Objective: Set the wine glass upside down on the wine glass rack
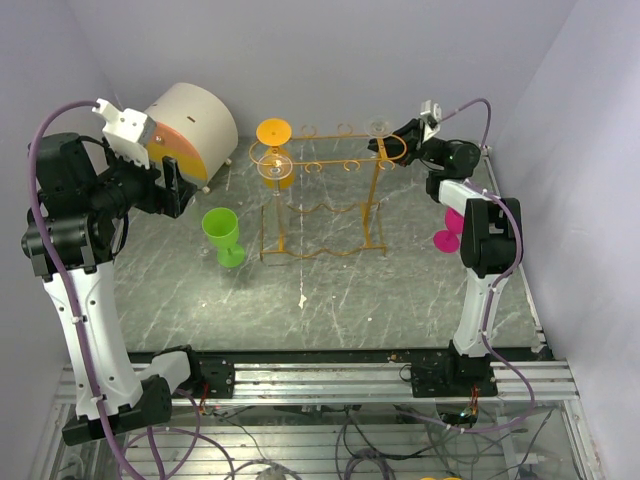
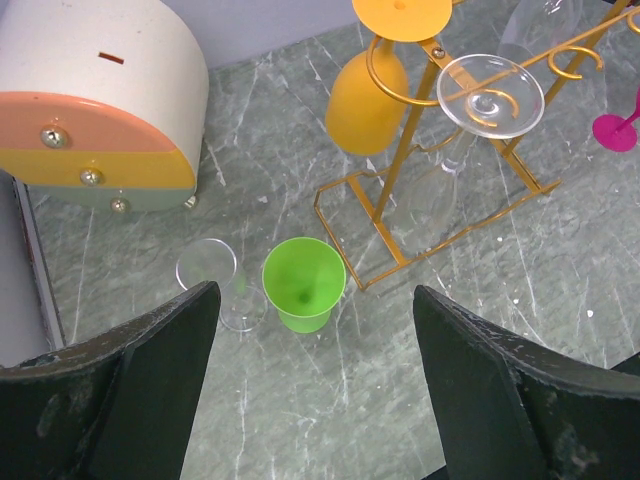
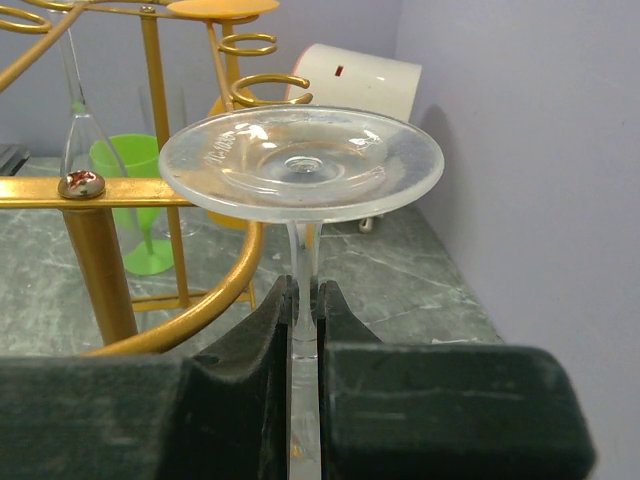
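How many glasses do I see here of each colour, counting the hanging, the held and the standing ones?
Clear: 3 (hanging clear glass, held clear glass, standing clear glass)
Orange glass: 1
Green glass: 1
Pink glass: 1
Total: 6

Overhead from behind; wrist views close; wine glass rack [image 1: 320, 205] common throughout

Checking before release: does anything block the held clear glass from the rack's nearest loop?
Nothing visible does. The right gripper holds the wine glass by its stem, base up, beside the nearest loop of the rack; the orange glass and another clear glass hang at the far end.
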Action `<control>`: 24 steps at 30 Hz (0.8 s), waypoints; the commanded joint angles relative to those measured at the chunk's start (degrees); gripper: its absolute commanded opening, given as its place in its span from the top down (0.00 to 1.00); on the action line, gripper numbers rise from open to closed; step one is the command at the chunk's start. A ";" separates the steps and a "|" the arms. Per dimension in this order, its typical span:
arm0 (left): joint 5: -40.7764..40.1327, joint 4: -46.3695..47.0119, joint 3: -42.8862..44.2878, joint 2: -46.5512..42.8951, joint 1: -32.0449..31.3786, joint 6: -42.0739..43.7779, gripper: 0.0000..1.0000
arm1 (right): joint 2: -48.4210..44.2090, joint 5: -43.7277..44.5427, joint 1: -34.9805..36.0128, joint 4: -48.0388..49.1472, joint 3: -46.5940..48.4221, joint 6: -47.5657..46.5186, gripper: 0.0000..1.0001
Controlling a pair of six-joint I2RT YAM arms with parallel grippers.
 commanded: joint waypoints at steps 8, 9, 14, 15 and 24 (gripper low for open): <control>1.04 1.90 -0.92 -1.05 0.71 -0.71 0.11 | -4.04 2.12 -0.46 6.63 -2.69 -0.71 0.81; 0.90 1.96 -0.92 -1.06 0.68 -0.72 0.11 | -4.21 2.34 -0.53 6.73 -2.94 -0.78 0.79; 0.37 1.63 -0.16 -0.92 0.71 -0.45 0.11 | -4.61 3.08 -0.74 7.10 -3.89 -0.74 0.75; 0.52 1.63 -0.14 -0.91 0.66 -0.45 0.11 | -4.79 3.08 -0.72 7.19 -4.10 -0.88 0.74; 0.60 1.88 -0.83 -0.97 0.30 -0.28 0.11 | -6.59 3.41 -1.55 7.50 -6.80 -1.62 0.50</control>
